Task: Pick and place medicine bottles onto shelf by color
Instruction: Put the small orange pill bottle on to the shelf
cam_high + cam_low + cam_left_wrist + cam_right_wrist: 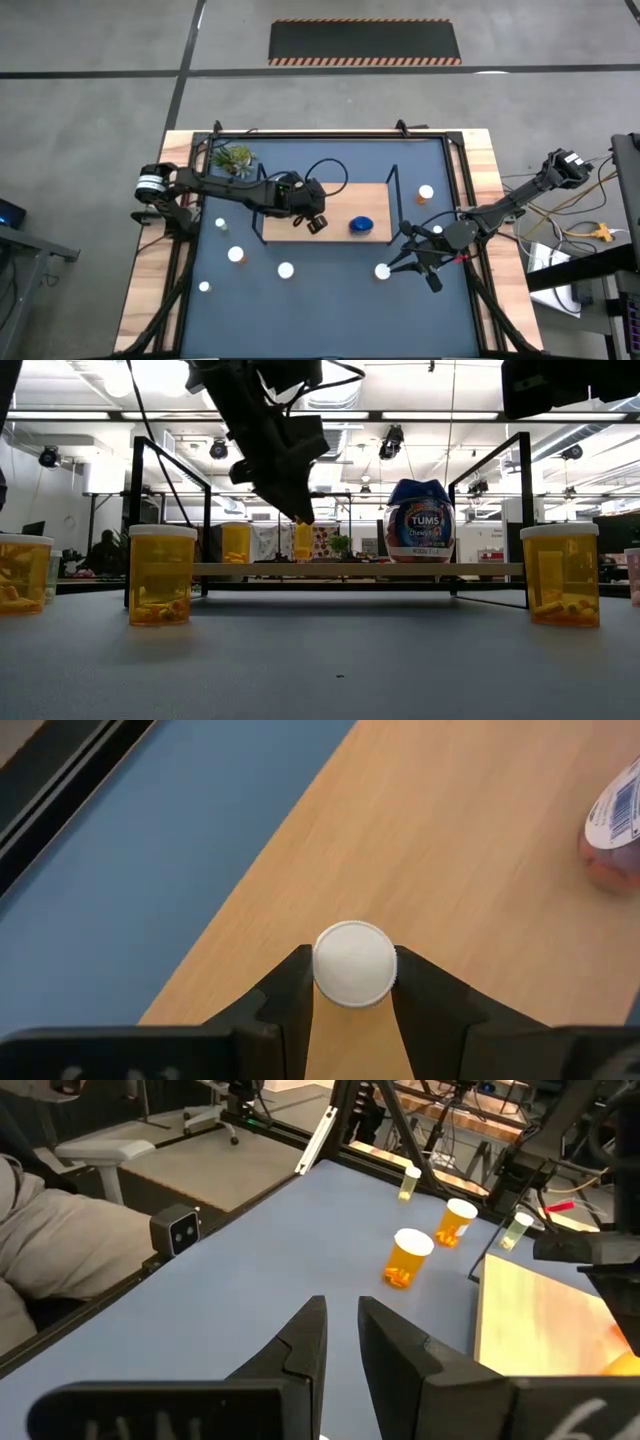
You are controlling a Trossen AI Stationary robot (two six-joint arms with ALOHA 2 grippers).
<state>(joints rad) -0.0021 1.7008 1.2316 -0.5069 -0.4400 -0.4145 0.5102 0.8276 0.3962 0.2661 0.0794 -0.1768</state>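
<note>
The shelf is a light-wood board with black wire ends, raised above the blue mat. A blue bottle stands on it. My left gripper is over the board, shut on an orange bottle with a white cap. My right gripper is slightly open and holds nothing, next to a white-capped bottle on the mat. More white-capped bottles stand on the mat on their bases, left of the shelf and right of it. My left gripper pinches the small orange bottle between its two fingers at the white cap. The fingers come from above, slanting down. The bottle stays upright, its base at the board's top surface; I cannot tell whether it touches the board.
A small green plant sits at the mat's far left corner. Orange bottles stand near the table's front. The shelf's wire ends rise above the board. Bare wood lies between the held bottle and the blue bottle.
</note>
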